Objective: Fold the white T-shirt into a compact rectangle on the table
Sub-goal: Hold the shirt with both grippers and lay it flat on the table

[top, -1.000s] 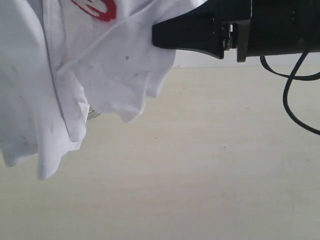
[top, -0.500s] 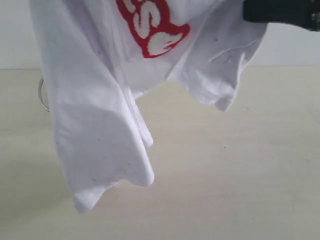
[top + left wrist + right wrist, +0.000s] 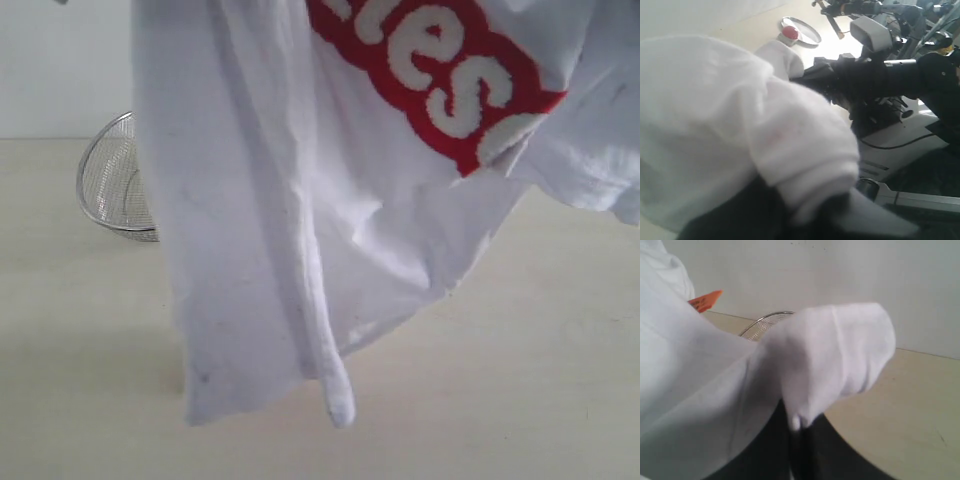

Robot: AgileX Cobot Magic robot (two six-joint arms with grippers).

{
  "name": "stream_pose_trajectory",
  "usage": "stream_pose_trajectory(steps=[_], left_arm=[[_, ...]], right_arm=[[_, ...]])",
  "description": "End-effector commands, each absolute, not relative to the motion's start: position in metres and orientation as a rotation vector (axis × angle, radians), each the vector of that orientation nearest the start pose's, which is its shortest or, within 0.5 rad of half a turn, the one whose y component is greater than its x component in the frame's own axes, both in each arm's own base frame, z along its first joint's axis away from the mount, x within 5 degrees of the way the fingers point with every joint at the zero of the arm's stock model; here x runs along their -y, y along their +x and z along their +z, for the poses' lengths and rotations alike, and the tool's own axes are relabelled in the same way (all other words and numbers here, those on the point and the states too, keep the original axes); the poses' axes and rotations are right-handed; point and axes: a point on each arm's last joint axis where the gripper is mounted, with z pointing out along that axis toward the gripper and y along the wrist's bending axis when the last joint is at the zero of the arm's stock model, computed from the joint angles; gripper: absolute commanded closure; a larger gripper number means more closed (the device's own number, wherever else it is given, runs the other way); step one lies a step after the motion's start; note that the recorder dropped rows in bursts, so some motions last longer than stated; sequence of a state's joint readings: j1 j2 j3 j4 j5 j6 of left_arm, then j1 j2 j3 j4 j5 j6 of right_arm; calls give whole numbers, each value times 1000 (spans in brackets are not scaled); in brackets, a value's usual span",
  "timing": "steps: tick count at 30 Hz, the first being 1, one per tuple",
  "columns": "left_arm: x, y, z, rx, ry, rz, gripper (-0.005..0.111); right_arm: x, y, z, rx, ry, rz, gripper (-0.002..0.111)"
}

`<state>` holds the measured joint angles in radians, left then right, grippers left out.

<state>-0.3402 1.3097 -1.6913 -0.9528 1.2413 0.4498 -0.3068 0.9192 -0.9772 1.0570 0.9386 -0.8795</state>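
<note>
Pale beige wood-grain fills the table (image 3: 500,400), with a plain wall behind it and a wire-mesh basket (image 3: 110,190) standing towards the far left. You hold the white T-shirt (image 3: 250,250) up in the air in front of the exterior camera. Its lowest corner hangs close to the surface, though whether it touches cannot be told.

Your left gripper (image 3: 810,210) is closed narrow, with a thick bunch of cloth wrapped over its fingers. Your right gripper (image 3: 795,435) is pinched tight on a fold of the same shirt. The orange neck tag (image 3: 705,300) shows beyond it, so that hold is probably somewhere in the shirt's upper part.

The red lettering (image 3: 450,80) runs on a slant and the body hangs in long vertical creases. That suggests the two holds are neither level nor pulled apart enough. To do this step well:

- Bring both holds to the same height and draw them apart until the edge between them goes taut.
- Lower the shirt so the hanging hem meets the table first, then lay the rest down flat behind it.
- Steer the cloth clear of the basket.
- Open neither grip until the shirt lies smooth, since a crumpled layout will spoil every later fold.
</note>
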Motion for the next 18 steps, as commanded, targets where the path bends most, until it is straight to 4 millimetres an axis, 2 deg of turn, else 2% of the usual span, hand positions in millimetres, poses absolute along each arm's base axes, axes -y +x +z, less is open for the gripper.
stream_pose_trajectory(steps=[1,5,9,14,18], left_arm=[[151,178,516,-1826,917,-1227,102],[151,169,524,-1752,929,-1306,102],[147,168,521,-1786,945,-1193,102],[146,184,503,-1902,941,-1055,102],[149,202,475,-2005,963,-989,102]], right_arm=[[-11,163,411,-1867,-241,455,109],[-13,155,416,-1843,-241,433,109],[-14,151,425,-1841,-242,419,109],[-14,149,430,-1857,-241,403,109],[-11,149,428,-1884,-213,376,109]])
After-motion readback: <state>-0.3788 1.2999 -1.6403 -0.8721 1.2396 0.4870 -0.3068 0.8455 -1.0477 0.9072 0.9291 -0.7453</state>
